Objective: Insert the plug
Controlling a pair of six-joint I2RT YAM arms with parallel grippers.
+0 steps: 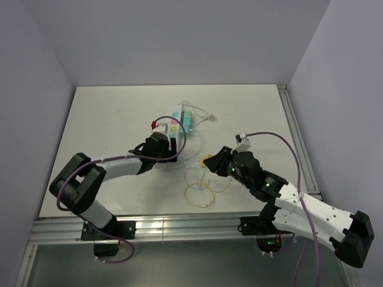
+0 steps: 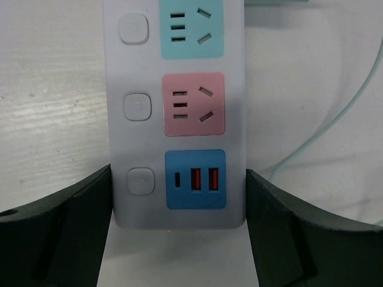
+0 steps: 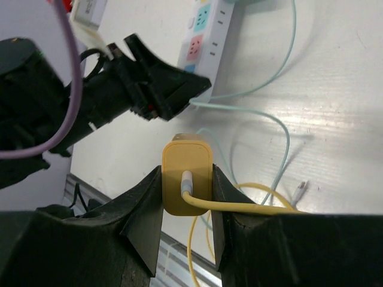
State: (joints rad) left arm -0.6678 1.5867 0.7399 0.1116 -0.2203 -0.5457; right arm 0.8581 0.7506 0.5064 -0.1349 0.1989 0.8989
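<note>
Left wrist cam: L gripper [image 2: 178, 200] is clamping the near end of the white power strip [image 2: 173, 113], jaws standing wide, fingers pressing both sides by the blue USB panel [image 2: 195, 179]. R gripper [image 3: 187, 182] is pinching the yellow plug [image 3: 186, 156], jaws nearly closed, near the strip but not touching it; yellow cable [image 3: 251, 206] is trailing from the plug.

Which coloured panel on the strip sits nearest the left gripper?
The blue panel, with USB ports, between the fingers; pink and teal lie beyond.
</note>
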